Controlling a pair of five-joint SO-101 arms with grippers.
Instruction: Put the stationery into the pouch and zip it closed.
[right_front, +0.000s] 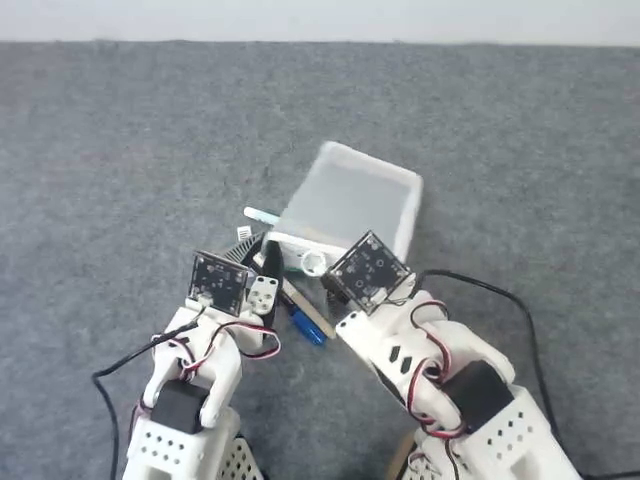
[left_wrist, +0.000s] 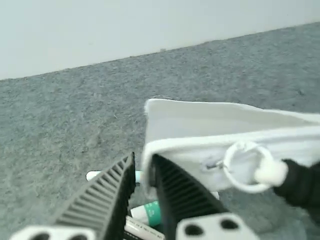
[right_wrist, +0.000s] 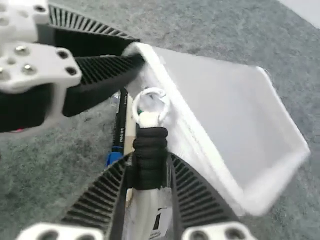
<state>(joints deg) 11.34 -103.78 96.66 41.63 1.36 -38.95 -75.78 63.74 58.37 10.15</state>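
Note:
The translucent white pouch (right_front: 352, 200) is held up above the grey carpet, its zipped edge toward the arms. My left gripper (left_wrist: 142, 161) is shut on the corner of the pouch (left_wrist: 210, 125) at the zipper's end. My right gripper (right_wrist: 150, 157) is shut on the black zipper pull (right_wrist: 149, 150), which carries a white ring (right_wrist: 152, 102). That ring (right_front: 315, 263) sits between the two grippers in the high view. A blue pen (right_front: 305, 328), a wooden pencil (right_front: 312, 312) and a white pen (right_front: 262, 215) lie outside the pouch, partly hidden under the grippers.
Open grey carpet (right_front: 120, 150) surrounds the pouch on all sides, with a pale wall (right_front: 320, 18) at the far edge. A black cable (right_front: 520, 320) runs along the right arm. A white and teal pen (left_wrist: 150, 212) lies just under the left gripper.

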